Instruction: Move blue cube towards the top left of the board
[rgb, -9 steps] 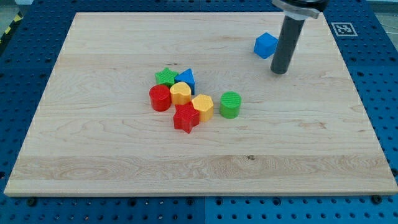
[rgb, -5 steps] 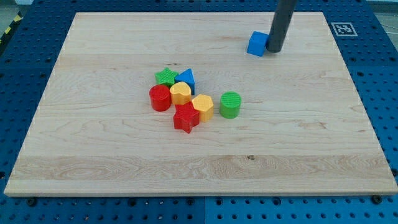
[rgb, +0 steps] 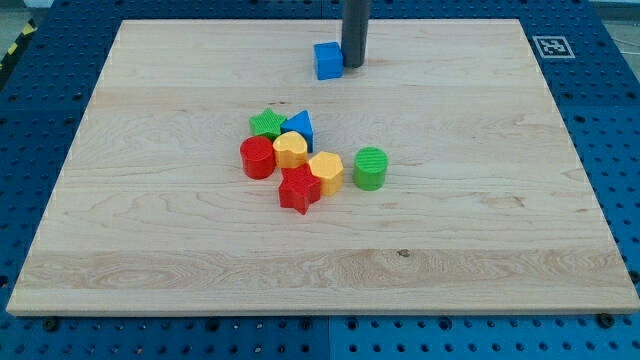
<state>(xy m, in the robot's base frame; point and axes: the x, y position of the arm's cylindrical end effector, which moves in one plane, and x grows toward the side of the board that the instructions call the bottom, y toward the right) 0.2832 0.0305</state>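
On a pale wooden board (rgb: 150, 230) ringed by blue pegboard (rgb: 30, 130), a cluster of small blocks sits left of centre. From the view's left: a red cylinder (rgb: 257, 157), a green star (rgb: 266, 123) above it, a yellow block (rgb: 291, 150), a blue triangle (rgb: 301, 126), a red star (rgb: 299, 189), a second yellow block (rgb: 326, 171) and, just apart on the cluster's right, a green cylinder (rgb: 370, 167). Well above the cluster, near the board's top edge and slightly right of its middle, lies the blue cube (rgb: 328, 60). My tip (rgb: 352, 65) presses against the cube's right side, the dark rod rising out of the view's top. The arm carries no claw, so nothing opens or closes. A printed marker (rgb: 552, 46) sits off the board's top right corner.
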